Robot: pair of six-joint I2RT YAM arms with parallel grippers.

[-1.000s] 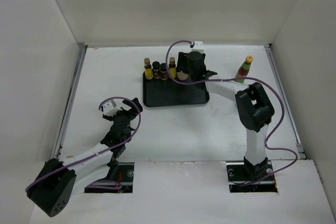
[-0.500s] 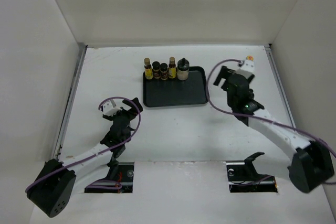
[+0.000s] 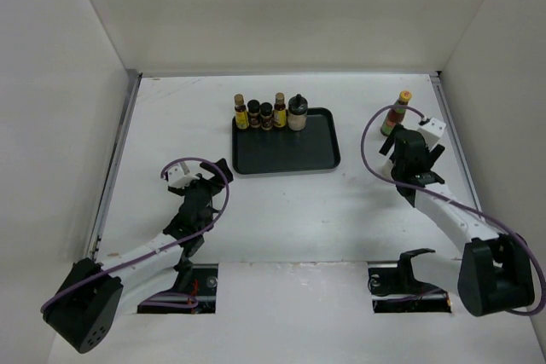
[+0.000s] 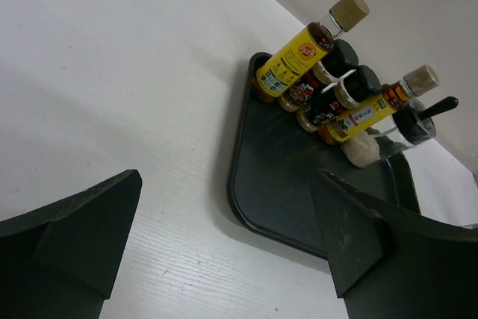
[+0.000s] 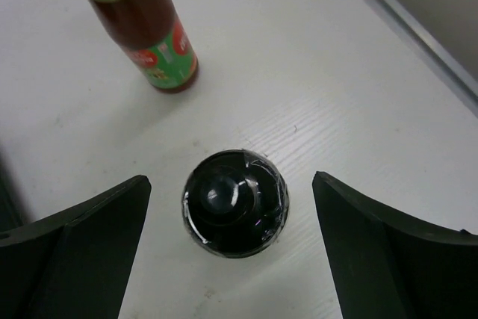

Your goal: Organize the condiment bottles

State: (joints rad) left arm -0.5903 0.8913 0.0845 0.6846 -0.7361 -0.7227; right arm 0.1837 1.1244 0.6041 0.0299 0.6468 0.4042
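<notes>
Seven bottles: five on the tray [image 3: 290,158], two loose on the table [image 3: 171,125] at the right.
Left gripper [image 4: 228,184]: wide open, empty, low over the table on the near-left side of the tray; same pose as a second ago.
Tray: black, middle-back of the table; front part bare.
Row of five [image 3: 266,113]: upright along the tray's back edge, packed close; slim yellow-label ones, short dark ones, whitish bottle [image 3: 297,113] at the right end.
Just changed: right arm [image 3: 452,215] gone from the tray's back right corner, where it covered the whitish bottle a second ago; that bottle now standing free, so placed.
Red bottle [image 5: 142,28]: upright on the table, far right, near the back; well apart from the tray.
Black-capped bottle [image 5: 235,203]: upright on the near side of the red bottle, not touching it; hidden under the gripper from above.
Right gripper [image 3: 411,155]: swung over to the right, pointing down over the black-capped bottle, fingers spread wide either side, no contact, holding nothing.
Meaning: five sorted, two left; likely next a descent and squeeze on the black-capped bottle, then a carry to the tray.
</notes>
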